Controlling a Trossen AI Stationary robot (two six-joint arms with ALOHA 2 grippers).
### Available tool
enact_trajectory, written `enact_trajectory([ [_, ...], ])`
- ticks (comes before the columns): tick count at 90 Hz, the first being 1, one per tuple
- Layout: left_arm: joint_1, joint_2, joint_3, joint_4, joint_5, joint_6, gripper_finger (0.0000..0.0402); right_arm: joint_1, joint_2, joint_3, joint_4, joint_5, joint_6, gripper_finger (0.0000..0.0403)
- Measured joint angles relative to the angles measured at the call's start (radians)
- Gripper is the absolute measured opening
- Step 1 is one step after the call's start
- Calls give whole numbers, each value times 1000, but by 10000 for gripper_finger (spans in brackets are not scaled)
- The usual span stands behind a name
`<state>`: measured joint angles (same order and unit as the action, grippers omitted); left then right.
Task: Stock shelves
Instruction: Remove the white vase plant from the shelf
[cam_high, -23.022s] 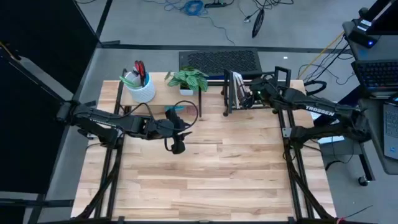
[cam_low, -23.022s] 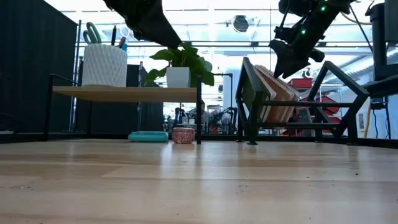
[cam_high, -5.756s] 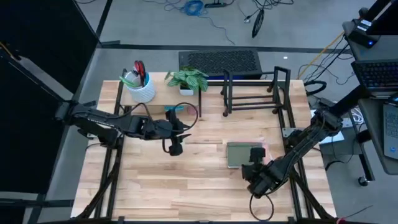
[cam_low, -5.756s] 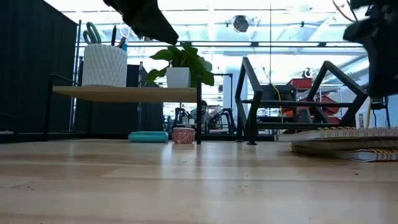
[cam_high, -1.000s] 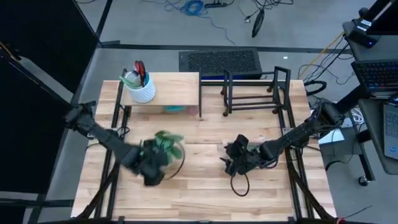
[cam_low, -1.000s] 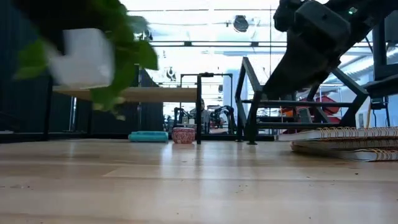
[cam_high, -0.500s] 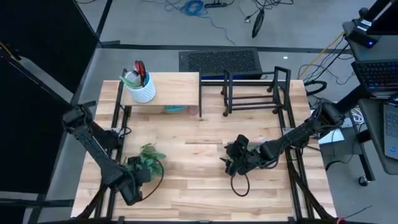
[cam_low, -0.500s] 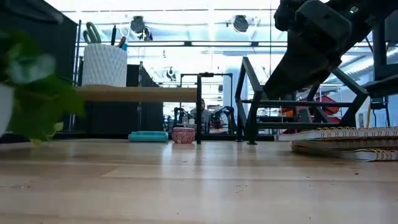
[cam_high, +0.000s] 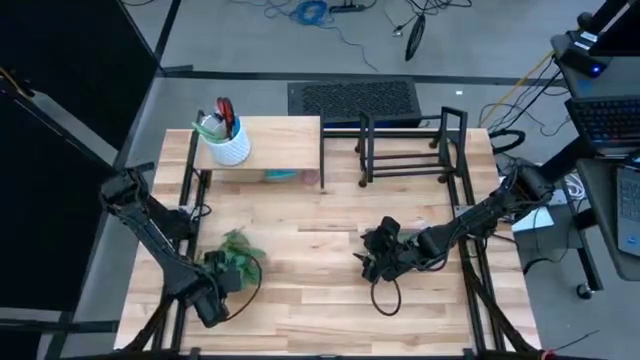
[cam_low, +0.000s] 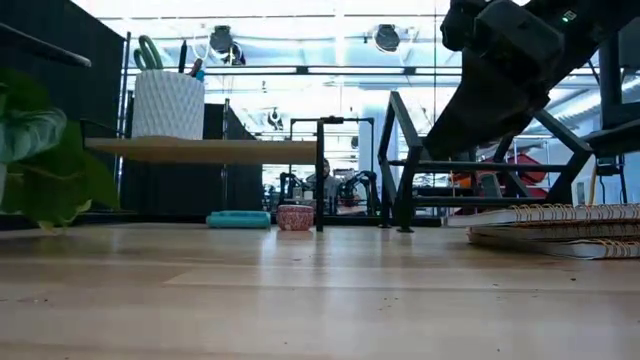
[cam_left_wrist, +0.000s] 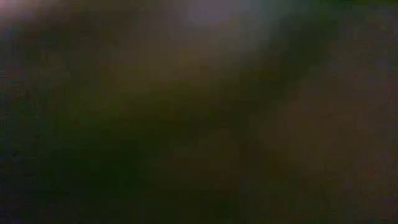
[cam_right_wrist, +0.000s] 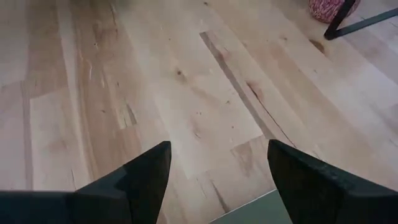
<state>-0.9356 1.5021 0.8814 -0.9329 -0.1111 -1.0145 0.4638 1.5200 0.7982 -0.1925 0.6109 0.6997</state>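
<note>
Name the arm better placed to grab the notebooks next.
Right. Its open gripper hangs over the table right by the notebooks; the left gripper is at the near left with the plant.

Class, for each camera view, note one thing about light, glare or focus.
Left wrist view: dark and fully blurred. Low view: bright backlight leaves the wire rack in silhouette; the plant is soft. Right wrist view: sharp table. High view: evenly lit.
</note>
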Motion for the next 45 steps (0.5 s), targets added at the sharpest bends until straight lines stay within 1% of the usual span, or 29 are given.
enact_trajectory([
  [17, 6, 0, 30, -2, 35, 21, 104, -5, 0, 0, -1, 13, -3, 251],
  [24, 6, 1, 49, -20, 58, 27, 124, -7, 0, 0, 0, 16, -4, 251],
  [38, 6, 1, 106, -68, 58, 26, 139, -12, 0, 0, 0, 16, -4, 251],
  [45, 6, 1, 156, -140, 58, 26, 140, -13, 0, 0, 0, 16, -4, 251],
])
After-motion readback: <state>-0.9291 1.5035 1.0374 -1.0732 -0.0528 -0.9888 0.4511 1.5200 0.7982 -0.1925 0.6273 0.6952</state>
